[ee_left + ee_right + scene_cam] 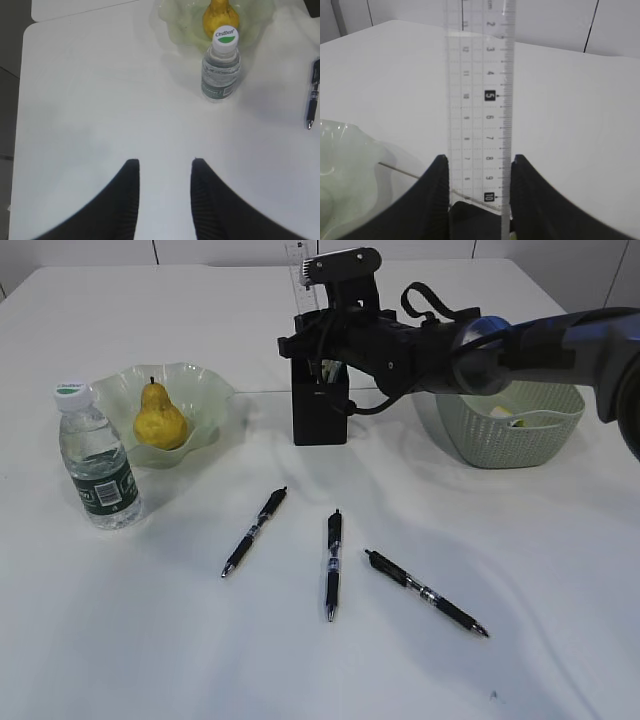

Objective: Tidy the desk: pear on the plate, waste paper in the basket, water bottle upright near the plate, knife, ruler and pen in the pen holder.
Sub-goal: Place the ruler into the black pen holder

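A yellow pear [160, 418] lies on the pale green plate [205, 390]. A water bottle [97, 462] stands upright left of the plate. Three black pens [254, 531], [333, 562], [425, 592] lie on the table. My right gripper [318, 345] hangs over the black pen holder [320, 415], shut on the clear ruler [480, 100], which stands upright with its lower end in the holder [475, 220]. My left gripper [162, 162] is open and empty above bare table, short of the bottle [221, 70]. I cannot make out the knife.
A green basket [510, 430] stands right of the holder, partly behind my right arm, with pale paper [505, 412] inside. The left wrist view shows the pear [220, 17], the plate [175, 25] and one pen [312, 100]. The plate's rim [340, 150] shows at left.
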{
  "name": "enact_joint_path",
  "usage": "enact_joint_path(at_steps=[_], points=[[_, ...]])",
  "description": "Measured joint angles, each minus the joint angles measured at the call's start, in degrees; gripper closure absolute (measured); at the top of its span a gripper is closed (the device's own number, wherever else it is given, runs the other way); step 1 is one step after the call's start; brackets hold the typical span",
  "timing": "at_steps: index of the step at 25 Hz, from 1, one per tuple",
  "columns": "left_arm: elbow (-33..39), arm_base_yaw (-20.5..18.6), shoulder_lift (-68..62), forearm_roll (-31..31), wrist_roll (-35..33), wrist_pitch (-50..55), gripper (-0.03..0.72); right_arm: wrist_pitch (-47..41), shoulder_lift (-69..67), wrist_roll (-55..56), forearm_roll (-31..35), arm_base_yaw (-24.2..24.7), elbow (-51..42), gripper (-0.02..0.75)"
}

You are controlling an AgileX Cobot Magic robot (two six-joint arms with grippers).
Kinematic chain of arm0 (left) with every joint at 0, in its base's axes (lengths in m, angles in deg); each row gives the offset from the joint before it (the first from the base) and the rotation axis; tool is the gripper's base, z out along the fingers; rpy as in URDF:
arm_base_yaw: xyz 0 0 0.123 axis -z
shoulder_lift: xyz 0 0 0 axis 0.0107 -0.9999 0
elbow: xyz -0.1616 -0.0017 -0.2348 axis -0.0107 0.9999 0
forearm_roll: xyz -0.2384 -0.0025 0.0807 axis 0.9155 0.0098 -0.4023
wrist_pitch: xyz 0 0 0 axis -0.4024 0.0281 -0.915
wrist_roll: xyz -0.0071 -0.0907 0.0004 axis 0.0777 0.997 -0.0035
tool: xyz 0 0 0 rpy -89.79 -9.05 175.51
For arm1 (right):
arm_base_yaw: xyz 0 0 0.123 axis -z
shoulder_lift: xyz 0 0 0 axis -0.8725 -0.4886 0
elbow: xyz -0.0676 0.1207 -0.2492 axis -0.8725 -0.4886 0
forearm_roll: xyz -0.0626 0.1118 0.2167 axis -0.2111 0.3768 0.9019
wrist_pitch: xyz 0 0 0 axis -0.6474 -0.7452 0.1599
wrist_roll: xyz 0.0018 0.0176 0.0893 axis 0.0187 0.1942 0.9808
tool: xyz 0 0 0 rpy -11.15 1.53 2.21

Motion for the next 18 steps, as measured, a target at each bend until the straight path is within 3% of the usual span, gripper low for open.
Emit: enact_joint_path(at_steps=[18], points=[[0.0,0.0,0.0,0.0,0.0,0.0,0.448,2.7,-1.9,1.3,0.0,0.0,0.0,0.435]])
